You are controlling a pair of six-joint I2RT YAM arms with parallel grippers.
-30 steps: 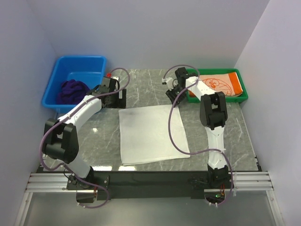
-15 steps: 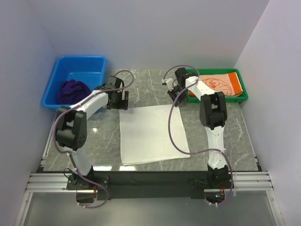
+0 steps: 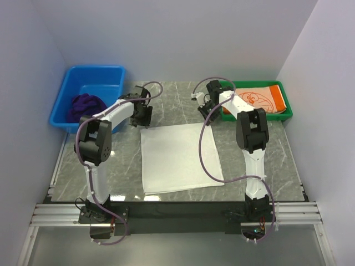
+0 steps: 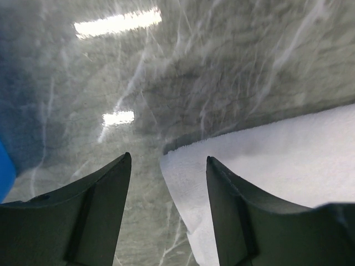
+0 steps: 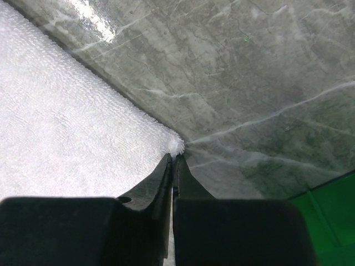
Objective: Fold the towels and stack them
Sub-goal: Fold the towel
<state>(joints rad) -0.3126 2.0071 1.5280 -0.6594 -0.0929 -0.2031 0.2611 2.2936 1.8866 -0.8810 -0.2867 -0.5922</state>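
White towel (image 3: 177, 158) is lying flat; right gripper (image 5: 175, 157) is pinching its far right corner, left gripper (image 4: 168, 157) is hanging open astride the far left corner.

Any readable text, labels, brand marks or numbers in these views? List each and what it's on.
None readable in any view.
The orange cloth towel in the green plastic tray carries only an orange-red cartoon line drawing, no legible letters.
No markings seen on the plain white cloth towel, dark purple towel or blue plastic bin.
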